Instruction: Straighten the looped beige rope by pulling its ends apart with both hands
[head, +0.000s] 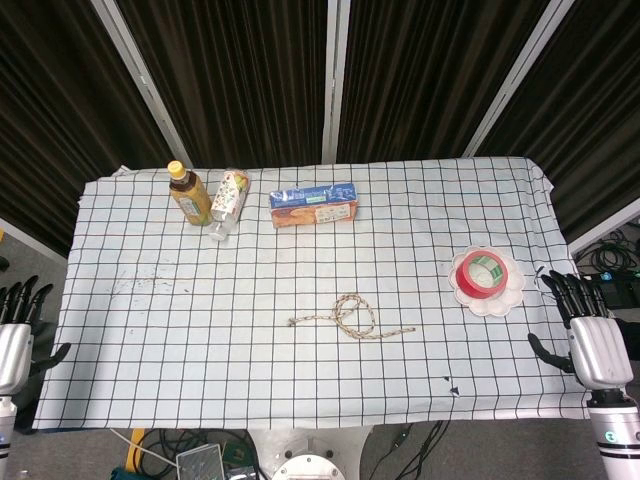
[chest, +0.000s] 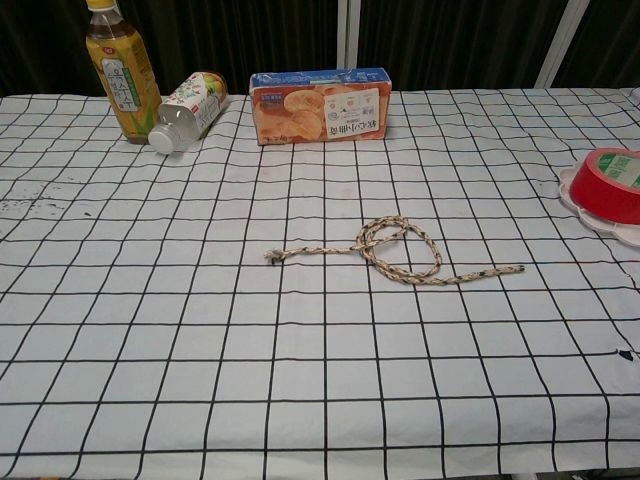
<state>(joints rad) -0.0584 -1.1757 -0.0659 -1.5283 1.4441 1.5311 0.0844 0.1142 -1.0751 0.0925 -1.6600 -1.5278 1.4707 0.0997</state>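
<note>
The beige rope lies near the middle of the checked tablecloth, curled into a loop with one end trailing left and the other right; the chest view shows the rope the same way. My left hand hangs off the table's left edge, fingers apart, holding nothing. My right hand is off the right edge beside the table, fingers spread and empty. Both hands are far from the rope. Neither hand appears in the chest view.
A tea bottle stands at the back left with a second bottle lying beside it. A biscuit box sits behind the rope. A red tape roll rests on a white plate at right.
</note>
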